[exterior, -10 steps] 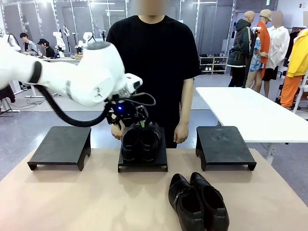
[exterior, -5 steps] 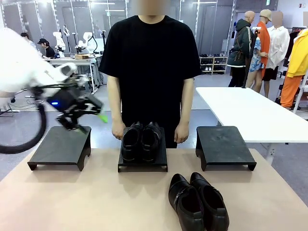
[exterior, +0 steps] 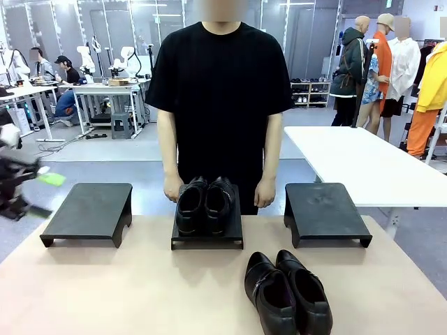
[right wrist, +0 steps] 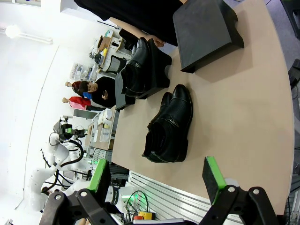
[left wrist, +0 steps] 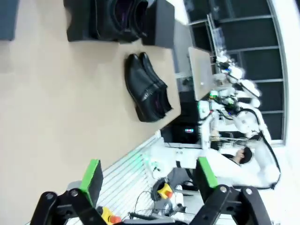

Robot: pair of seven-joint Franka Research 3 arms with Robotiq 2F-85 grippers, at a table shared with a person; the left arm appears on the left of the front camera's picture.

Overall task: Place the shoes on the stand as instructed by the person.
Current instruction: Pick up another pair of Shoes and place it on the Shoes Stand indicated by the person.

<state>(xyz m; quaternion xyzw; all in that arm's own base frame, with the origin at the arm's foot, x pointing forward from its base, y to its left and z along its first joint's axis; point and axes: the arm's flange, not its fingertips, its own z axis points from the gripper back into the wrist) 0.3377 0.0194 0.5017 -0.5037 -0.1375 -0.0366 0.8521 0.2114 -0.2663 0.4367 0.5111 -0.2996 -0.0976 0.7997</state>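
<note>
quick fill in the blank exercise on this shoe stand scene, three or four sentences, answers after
1. One pair of shoes sits on the ___ stand of three.
2. The second pair lies on the table, towards the robot's ___ side.
3. The left gripper and the right gripper are both ___, holding nothing.
4. The person behind the stands wears a ___ T-shirt.

Missing words: middle; right; open; black
</note>
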